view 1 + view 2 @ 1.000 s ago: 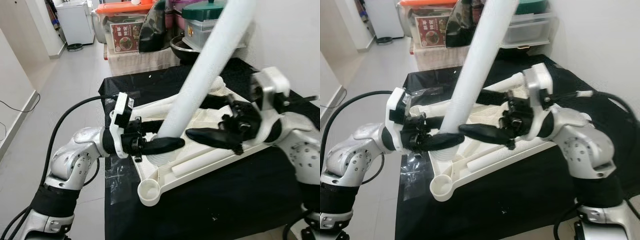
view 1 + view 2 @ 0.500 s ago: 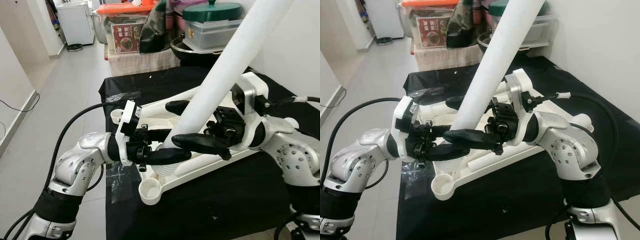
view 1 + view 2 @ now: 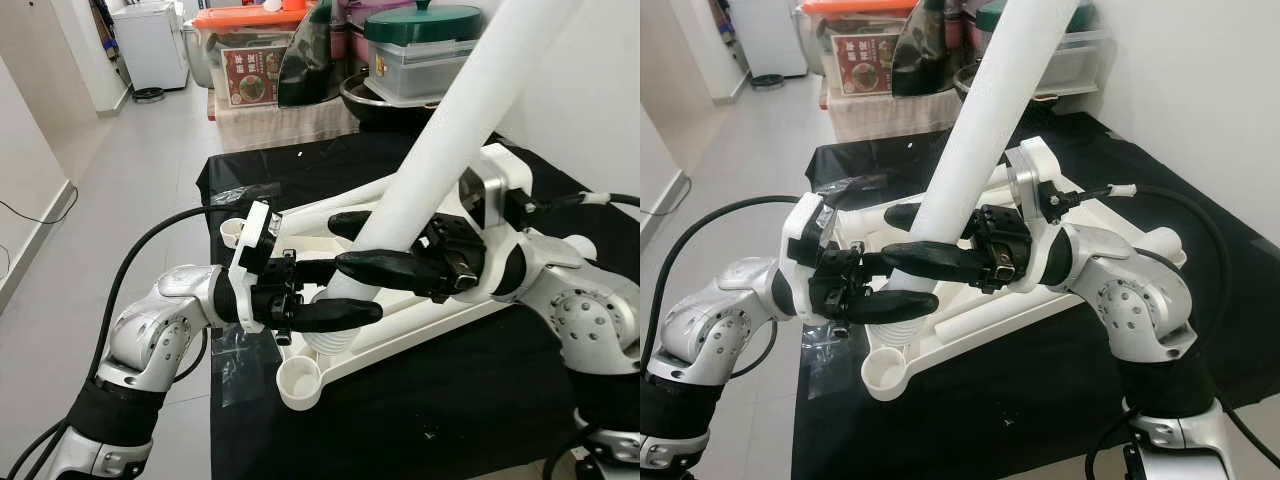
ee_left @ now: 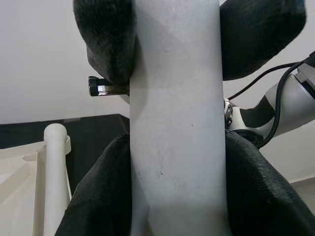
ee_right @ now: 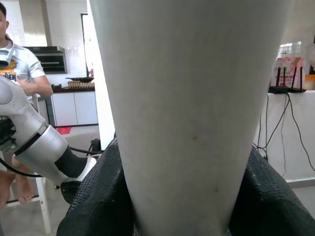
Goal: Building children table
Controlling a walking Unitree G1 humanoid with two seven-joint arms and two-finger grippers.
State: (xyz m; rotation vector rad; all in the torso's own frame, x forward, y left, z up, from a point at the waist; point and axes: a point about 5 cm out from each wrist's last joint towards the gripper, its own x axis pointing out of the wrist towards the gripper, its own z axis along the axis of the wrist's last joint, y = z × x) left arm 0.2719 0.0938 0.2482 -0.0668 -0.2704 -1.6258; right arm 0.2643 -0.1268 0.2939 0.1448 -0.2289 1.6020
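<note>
Grippers clamp the white table leg point(image 3: 450, 130) near its base: left gripper point(image 3: 335, 295) lower, right gripper point(image 3: 365, 245) just above, over the upturned white tabletop point(image 3: 400, 330) near the black table's point(image 3: 420, 420) left edge.

table leg point(image 3: 450, 130): smooth matt white plastic, faint scuffs seen | table top point(image 3: 400, 330): same white plastic, slight sheen | fingers point(image 4: 106, 37): black, finely pebbled rubbery finish | arms point(image 3: 150, 330): brushed silver metal | cloth point(image 3: 450, 400): matt black fabric

Long white table leg point(image 3: 440, 150) tilted over the upturned white tabletop point(image 3: 400, 330) on black cloth
</note>
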